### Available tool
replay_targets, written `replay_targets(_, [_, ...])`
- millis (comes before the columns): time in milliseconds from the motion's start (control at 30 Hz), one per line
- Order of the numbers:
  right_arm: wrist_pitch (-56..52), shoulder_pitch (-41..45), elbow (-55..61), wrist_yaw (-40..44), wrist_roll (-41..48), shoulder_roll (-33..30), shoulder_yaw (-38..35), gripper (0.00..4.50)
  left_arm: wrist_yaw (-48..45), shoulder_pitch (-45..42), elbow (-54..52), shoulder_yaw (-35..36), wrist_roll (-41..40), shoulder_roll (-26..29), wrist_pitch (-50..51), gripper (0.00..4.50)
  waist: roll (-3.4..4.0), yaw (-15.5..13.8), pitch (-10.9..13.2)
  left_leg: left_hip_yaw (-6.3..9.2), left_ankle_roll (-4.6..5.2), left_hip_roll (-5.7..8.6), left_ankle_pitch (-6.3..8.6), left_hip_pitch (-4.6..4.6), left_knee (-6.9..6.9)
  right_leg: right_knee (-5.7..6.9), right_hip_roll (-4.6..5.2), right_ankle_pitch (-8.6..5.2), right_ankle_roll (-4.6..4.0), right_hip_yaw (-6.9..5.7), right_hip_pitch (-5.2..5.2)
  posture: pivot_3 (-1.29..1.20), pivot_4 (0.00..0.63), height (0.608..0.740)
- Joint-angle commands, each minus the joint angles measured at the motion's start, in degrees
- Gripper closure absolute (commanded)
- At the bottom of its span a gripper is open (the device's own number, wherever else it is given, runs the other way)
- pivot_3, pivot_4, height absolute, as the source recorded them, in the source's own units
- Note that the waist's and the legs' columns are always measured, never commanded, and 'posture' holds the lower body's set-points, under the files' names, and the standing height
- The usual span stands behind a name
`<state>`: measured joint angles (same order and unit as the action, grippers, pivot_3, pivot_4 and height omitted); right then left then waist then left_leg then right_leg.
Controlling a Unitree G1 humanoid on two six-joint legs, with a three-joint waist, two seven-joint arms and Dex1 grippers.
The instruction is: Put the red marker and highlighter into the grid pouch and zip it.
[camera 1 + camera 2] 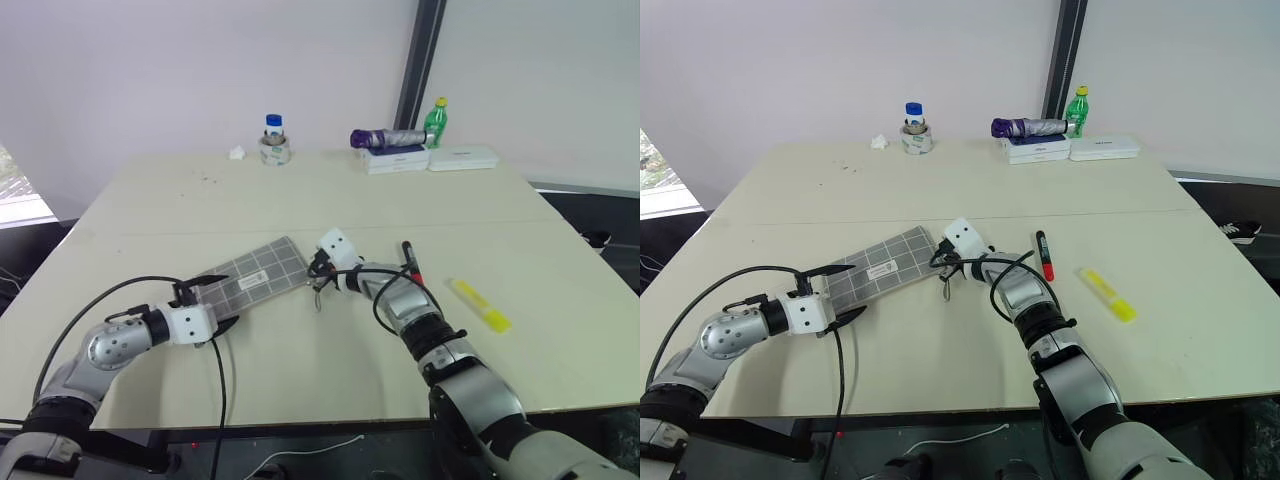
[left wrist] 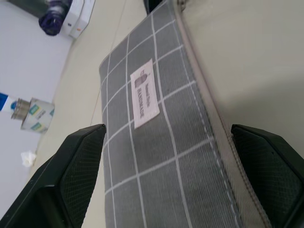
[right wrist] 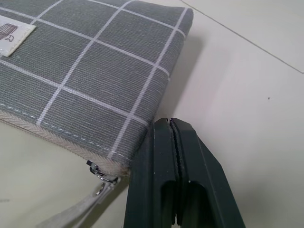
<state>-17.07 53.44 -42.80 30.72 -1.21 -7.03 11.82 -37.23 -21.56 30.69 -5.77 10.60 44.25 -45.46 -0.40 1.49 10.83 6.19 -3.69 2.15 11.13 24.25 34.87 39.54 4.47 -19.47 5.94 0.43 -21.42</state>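
l gripper [image 1: 212,308] open astride grid pouch [image 1: 255,275] end, r gripper [image 3: 173,142] shut at its zip corner.

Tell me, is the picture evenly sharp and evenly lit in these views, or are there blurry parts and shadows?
Left wrist view: grid pouch label sharp, left gripper fingers soft. Right wrist view: weave crisp, a shadow beside the pouch's end. Head views: even light, faint shadows on the table.

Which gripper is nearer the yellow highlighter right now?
Right. The right gripper, shut, sits at the zipper end of the grid pouch, with the red marker between it and the highlighter. The left gripper is open at the pouch's far end.
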Motion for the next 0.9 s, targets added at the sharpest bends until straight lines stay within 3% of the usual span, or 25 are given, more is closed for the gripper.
replay_targets(33, [0.3,0.3,2.9,0.0,-0.2,0.0,-0.7,4.50,-1.1,-0.2,0.5,-0.9,-0.8,0.0,-1.7,1.38,0.00,0.2,0.0,0.00,0.00,0.00,0.00,0.00,0.00,0.00,0.00,0.00,0.00,0.00,0.00,0.00,0.150,0.737])
replay_targets(233, [0.2,-0.3,3.5,0.2,-0.5,-0.2,-0.5,4.50,-1.0,0.4,1.2,-0.7,-1.7,0.7,-3.3,4.46,0.00,1.1,0.0,0.03,0.00,-0.01,0.00,0.01,-0.01,0.02,-0.02,0.00,0.00,0.00,-0.01,0.00,0.150,0.737])
replay_targets(267, [0.2,-0.3,3.6,0.2,-0.5,-0.2,-0.5,4.50,-0.9,0.6,1.0,-0.6,-1.8,0.7,-3.2,4.49,0.01,1.2,0.0,0.03,0.00,-0.01,0.00,0.01,-0.02,0.02,-0.02,0.00,0.00,0.00,-0.01,0.00,0.150,0.737])
replay_targets(500, [0.1,-1.0,4.9,0.1,-0.7,-0.5,-0.4,4.50,-0.7,4.7,-7.4,3.6,-10.3,-0.9,7.4,4.49,0.01,1.2,0.0,-0.01,0.00,-0.03,0.00,0.01,-0.03,0.04,-0.04,0.00,0.00,0.08,-0.06,0.00,0.150,0.737])
replay_targets(700, [-0.2,-1.6,5.6,0.1,-0.9,-0.7,-0.5,4.50,-3.1,11.8,-17.5,6.8,-14.3,1.3,14.9,1.75,0.01,1.3,0.0,0.00,0.00,-0.07,0.00,0.02,-0.02,0.05,-0.05,0.00,0.00,0.10,-0.06,0.00,0.150,0.737])
replay_targets(900, [0.1,-1.5,5.6,0.4,-1.0,-0.5,-0.2,4.50,-2.9,16.3,-20.5,10.8,-12.6,4.6,15.0,1.75,0.01,1.1,0.0,-0.02,0.00,-0.09,0.00,0.02,-0.04,0.04,-0.08,0.00,-0.01,0.13,-0.09,0.00,0.150,0.737])
